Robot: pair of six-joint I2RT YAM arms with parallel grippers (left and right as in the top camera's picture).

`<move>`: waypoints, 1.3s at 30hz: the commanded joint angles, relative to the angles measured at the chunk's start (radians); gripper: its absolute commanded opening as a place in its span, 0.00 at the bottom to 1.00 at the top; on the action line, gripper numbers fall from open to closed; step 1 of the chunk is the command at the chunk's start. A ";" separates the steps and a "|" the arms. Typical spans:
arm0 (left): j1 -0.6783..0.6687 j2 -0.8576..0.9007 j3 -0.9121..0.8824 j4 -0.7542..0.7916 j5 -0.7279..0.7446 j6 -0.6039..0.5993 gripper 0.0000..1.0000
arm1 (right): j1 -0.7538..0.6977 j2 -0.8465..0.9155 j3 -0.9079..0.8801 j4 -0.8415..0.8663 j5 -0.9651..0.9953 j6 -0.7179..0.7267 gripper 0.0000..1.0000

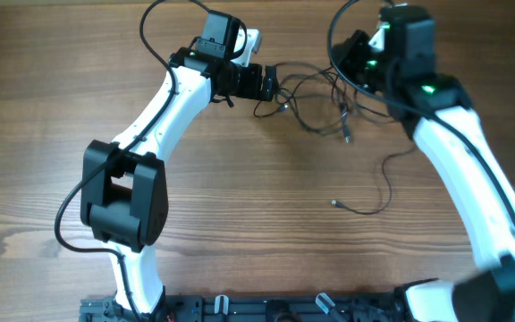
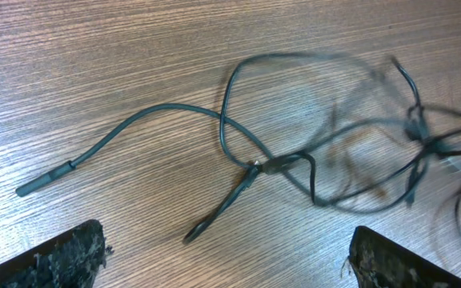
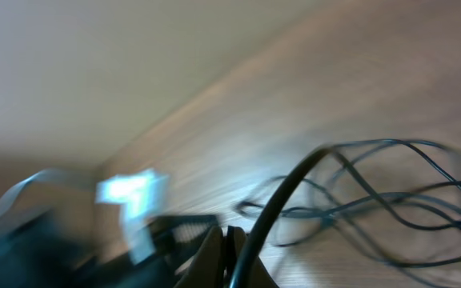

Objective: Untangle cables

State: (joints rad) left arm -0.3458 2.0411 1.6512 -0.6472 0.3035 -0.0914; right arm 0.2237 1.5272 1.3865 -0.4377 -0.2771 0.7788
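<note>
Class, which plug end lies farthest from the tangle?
The silver-tipped end, alone well below the tangle in the overhead view; the others lie in or beside it.

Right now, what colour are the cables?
Black, the cables reading slightly greenish against the wood; clearest in the left wrist view.

cables [image 2: 413, 132] motion-blurred, left fingers [image 2: 62, 256] cropped
</note>
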 commanded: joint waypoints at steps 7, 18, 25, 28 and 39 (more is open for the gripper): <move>0.002 0.009 0.002 0.001 -0.006 0.004 1.00 | -0.003 -0.138 0.381 -0.211 -0.126 -0.267 0.04; 0.082 -0.021 0.038 -0.073 0.317 0.095 1.00 | -0.003 -0.052 0.664 -0.516 -0.240 -0.500 0.04; 0.242 -0.072 0.049 -0.074 0.877 0.190 1.00 | -0.021 -0.023 0.664 -0.523 -0.370 -0.487 0.04; 0.246 -0.071 0.049 -0.129 0.896 0.424 1.00 | -0.063 -0.023 0.664 -0.505 -0.554 -0.488 0.04; -0.018 -0.049 0.048 -0.136 0.490 0.449 1.00 | -0.322 -0.024 0.664 -0.317 -0.764 -0.327 0.04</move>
State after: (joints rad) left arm -0.2790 1.9949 1.6821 -0.7856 0.9703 0.3286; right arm -0.0448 1.5028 2.0411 -0.7631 -0.9867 0.3893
